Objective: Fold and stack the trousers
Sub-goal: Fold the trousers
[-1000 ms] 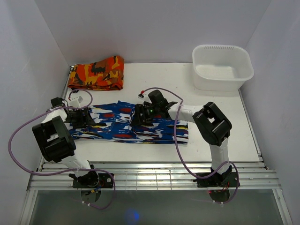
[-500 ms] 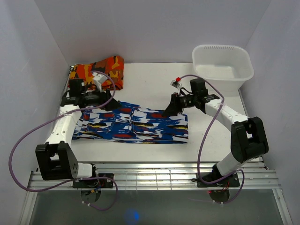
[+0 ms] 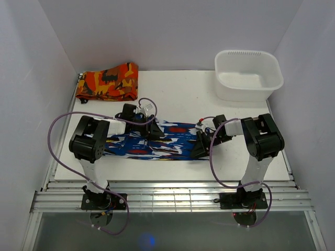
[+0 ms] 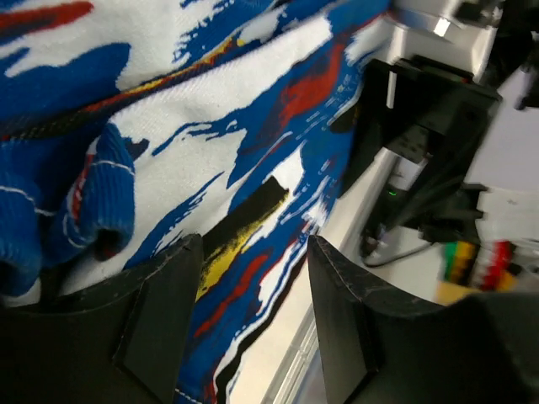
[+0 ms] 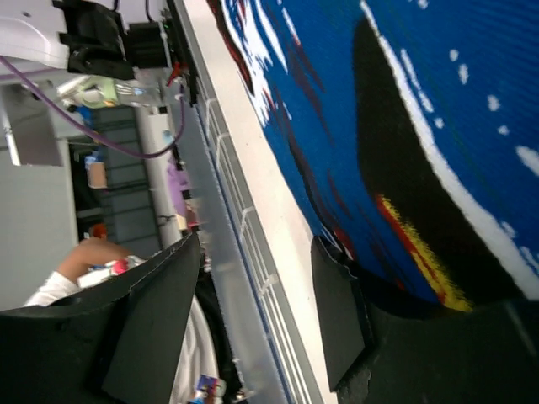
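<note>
Blue-and-white streaky print trousers (image 3: 167,149) lie as a long folded band on the white tabletop (image 3: 157,170). The right gripper (image 3: 201,148) is at their right end and the left gripper (image 3: 151,130) on their far edge. Both sets of jaws are spread astride the cloth, probably lining up a fold. Whether any layer is caught is hidden. Beyond lie an orange-red-and-black folded cloth (image 3: 107,81) and a white plastic tub (image 3: 246,94).

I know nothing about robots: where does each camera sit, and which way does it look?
Top: high behind the robot, looking down on the table; left arm and right arm show.
Left wrist: on the left arm, close over the trousers; its fingers show.
Right wrist: on the right arm, looking along the table's near edge; its fingers show.
All see the trousers.
</note>
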Controlling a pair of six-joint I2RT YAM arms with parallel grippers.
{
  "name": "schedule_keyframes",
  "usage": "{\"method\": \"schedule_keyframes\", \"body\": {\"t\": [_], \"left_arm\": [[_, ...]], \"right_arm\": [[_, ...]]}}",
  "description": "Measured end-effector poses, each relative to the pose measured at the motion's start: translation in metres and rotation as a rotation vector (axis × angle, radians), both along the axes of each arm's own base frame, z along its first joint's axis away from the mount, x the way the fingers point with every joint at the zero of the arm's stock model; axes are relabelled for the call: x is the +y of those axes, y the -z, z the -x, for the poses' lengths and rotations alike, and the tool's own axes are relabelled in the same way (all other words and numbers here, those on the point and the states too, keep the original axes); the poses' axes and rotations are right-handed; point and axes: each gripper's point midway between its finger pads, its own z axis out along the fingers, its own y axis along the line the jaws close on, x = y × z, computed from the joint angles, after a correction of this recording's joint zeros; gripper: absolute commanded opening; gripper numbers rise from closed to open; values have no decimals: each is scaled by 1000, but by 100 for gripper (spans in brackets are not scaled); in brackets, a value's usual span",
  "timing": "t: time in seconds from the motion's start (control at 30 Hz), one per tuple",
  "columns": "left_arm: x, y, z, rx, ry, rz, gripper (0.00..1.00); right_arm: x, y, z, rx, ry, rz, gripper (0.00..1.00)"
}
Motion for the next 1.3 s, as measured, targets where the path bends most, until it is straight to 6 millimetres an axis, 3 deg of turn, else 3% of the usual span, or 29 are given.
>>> {"method": "schedule_keyframes", "body": {"t": [0.1,0.27,0.4,0.53,0.63,0.73,0.8,0.9,1.0,1.23,1.3], "left_arm": [[1,15,-6,80,-20,4,65],[-5,9,-27,63,9,1,69],[-5,-4,-35,-27,41,-10,75],[2,-35,-36,-143,47,-34,78],[17,-74,-39,-253,25,-34,78],[49,-103,-50,-325,-51,-41,79],[87,-114,-63,-349,-139,-65,80],[150,-113,-75,-337,-281,-120,81],[208,-104,-75,-290,-406,-182,83],[300,-93,-49,-202,-588,-243,84],[326,-88,-43,-190,-632,-265,84]], "right_arm": [[-5,-2,-7,66,37,-23,63],[-23,-7,-23,49,93,-17,63],[-55,-23,-49,-81,179,41,65],[-95,-57,-89,-290,313,130,67],[-117,-65,-102,-394,380,231,65],[-123,-50,-101,-386,397,284,64],[-124,-27,-92,-329,395,312,63],[-124,6,-78,-226,384,339,61],[-116,7,-76,-181,393,285,59],[-93,8,-86,-223,366,225,58],[-86,8,-88,-230,355,210,51]]}}
